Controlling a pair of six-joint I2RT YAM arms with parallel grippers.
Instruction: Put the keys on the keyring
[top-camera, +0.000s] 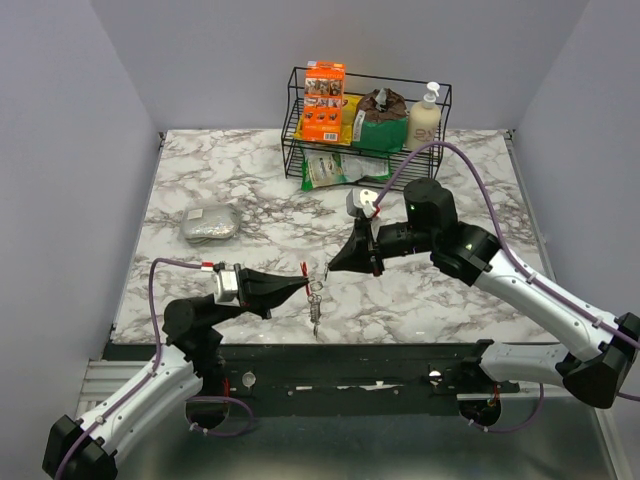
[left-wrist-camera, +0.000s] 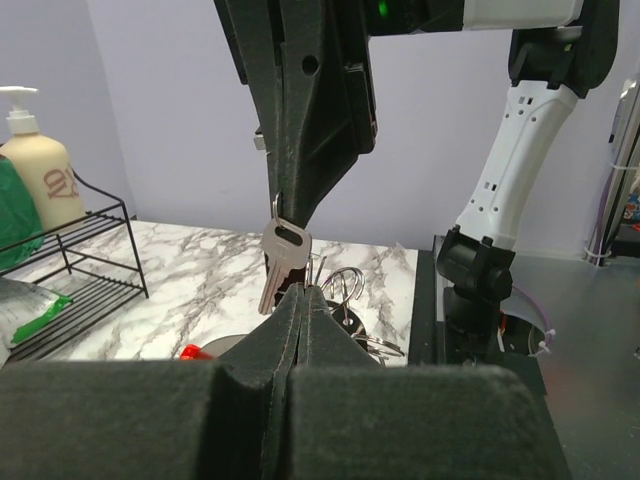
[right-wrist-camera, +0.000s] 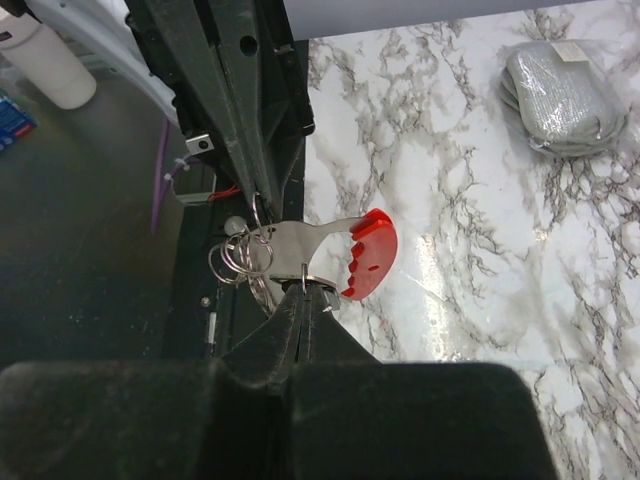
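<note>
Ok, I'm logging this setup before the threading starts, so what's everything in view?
key: one, silver, pinched in the right tool
key rings: several, silver, at the left tool's tip
tag: one, metal with red end, on those rings
pouch: one, silver-grey, table's left side
wire rack: one, black, table's far edge
box: one, orange, rack's left end
yellow packet: one, yellow, between box and bag
bag: one, green, rack's middle
pump bottle: one, cream, rack's right end
green-white packet: one, on the rack's lower shelf
table: one, marbled white-grey
left tool: one, black, shut on the key rings
right tool: one, black, shut on the key
</note>
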